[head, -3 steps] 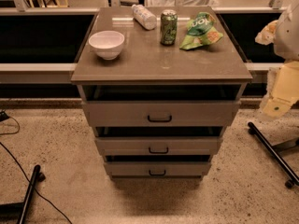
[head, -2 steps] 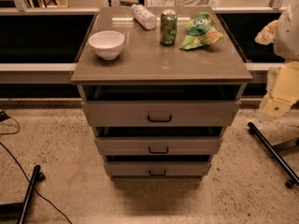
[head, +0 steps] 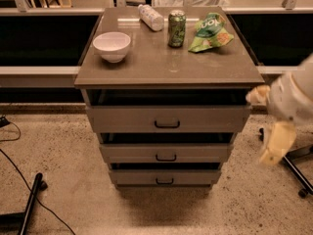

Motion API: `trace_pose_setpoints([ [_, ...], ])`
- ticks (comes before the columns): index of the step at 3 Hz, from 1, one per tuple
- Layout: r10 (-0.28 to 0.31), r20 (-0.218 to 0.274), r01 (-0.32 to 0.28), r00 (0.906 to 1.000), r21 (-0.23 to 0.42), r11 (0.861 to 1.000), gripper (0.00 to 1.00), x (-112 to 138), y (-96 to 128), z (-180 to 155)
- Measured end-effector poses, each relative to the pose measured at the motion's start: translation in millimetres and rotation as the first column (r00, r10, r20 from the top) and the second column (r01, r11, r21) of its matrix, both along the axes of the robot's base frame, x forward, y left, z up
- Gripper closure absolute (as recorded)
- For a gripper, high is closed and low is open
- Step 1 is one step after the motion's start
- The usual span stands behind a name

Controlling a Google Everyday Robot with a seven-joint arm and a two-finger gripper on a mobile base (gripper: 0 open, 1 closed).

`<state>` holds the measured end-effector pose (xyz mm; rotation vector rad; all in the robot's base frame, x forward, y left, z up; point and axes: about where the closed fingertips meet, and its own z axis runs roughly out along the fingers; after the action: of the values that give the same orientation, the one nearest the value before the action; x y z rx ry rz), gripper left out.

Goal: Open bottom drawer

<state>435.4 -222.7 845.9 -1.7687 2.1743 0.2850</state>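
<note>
The bottom drawer [head: 142, 176] is the lowermost of three grey-tan flat fronts in the cabinet, with a small black bar handle [head: 165, 181] at its centre. Above it are the middle drawer [head: 132, 153] and the tall top drawer [head: 122, 120]. My gripper [head: 275, 146] is a blurred cream shape at the right edge, hanging below the white arm [head: 293, 94]. It is beside the cabinet's right side, level with the middle drawer, and apart from every handle.
On the cabinet top [head: 146, 67] are a white bowl [head: 112, 45], a plastic bottle lying down [head: 150, 17], a green can [head: 176, 28] and a green chip bag [head: 210, 32]. A black stand leg [head: 30, 202] and cable lie on the floor at left. A wheeled base leg [head: 298, 175] is at right.
My arm and gripper have moved down and a little left along the cabinet's right side, with motion blur. The drawers and the things on top have not moved.
</note>
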Motion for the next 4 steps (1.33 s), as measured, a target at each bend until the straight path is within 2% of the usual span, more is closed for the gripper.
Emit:
trace_pose_setpoints([
  [1,0.011,-0.019,-0.010,0.9998,0.073,0.997,0.00,-17.4,-7.3,-73.5],
  [3,0.013,-0.015,-0.012,0.9998,0.070,0.997,0.00,-18.3,-7.6,-77.3],
  [4,-0.011,0.019,0.009,0.9998,0.059,0.998,0.00,-12.3,-9.3,-101.5],
])
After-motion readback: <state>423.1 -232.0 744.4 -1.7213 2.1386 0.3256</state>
